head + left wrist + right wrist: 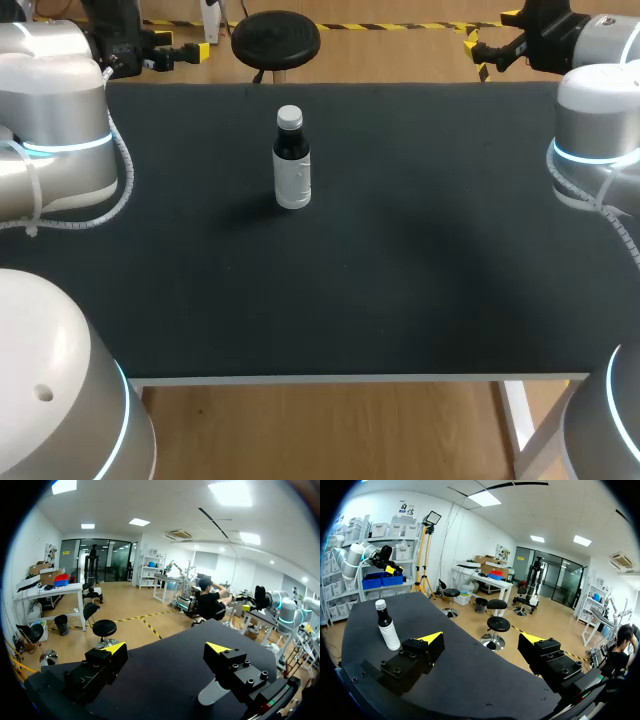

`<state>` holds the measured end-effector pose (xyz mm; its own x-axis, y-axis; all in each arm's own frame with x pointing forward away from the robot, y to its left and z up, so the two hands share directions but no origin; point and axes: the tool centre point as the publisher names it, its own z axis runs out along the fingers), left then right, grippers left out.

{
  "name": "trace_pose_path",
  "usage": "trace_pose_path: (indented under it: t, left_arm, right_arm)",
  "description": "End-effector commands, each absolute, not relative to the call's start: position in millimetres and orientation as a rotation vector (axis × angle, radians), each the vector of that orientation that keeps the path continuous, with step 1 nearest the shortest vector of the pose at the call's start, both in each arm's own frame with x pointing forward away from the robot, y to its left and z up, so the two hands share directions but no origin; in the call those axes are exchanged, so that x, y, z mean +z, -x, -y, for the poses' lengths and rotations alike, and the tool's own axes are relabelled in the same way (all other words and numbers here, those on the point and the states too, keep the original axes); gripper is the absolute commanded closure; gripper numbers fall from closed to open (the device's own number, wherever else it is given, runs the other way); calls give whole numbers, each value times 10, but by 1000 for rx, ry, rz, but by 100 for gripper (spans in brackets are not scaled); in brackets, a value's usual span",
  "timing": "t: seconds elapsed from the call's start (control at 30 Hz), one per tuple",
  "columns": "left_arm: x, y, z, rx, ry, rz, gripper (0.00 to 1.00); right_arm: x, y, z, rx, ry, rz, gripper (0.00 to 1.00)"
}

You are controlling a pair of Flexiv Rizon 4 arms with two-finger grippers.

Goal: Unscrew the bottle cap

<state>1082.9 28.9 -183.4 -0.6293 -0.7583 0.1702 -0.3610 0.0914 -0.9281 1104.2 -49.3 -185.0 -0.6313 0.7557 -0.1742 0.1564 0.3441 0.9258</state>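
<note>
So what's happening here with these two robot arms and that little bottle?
Nothing is being handled right now. The bottle stands upright on the black table with its cap on. The left gripper and right gripper are both open and empty, off at the table's far corners.

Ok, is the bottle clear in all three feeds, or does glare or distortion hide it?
Head view: bottle sharp, evenly lit, no glare, faint shadow beside it on the black table. Right wrist view: clear, only bowed by the fisheye. Left wrist view: mostly hidden behind one of that wrist's fingers.
</note>
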Motion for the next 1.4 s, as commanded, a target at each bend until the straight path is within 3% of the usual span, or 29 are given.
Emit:
trace_pose_path:
  t: [0.03,0.67,0.93,1.4]
  left_arm:
    - [-1828,-10831,-297,-1551,1104,-2029,0]
    - [-1828,-10831,-297,-1551,1104,-2029,0]
    - [-1941,-10763,-3,-1646,869,-2223,0]
    - [-2107,-10650,26,-1956,442,-2400,0]
  right_arm:
    - [-1849,-11044,496,1291,-793,-2011,0]
    - [-1849,-11044,496,1291,-793,-2011,0]
    - [-1849,-11044,496,1291,-793,-2011,0]
    - [-1849,-11044,496,1291,-793,-2011,0]
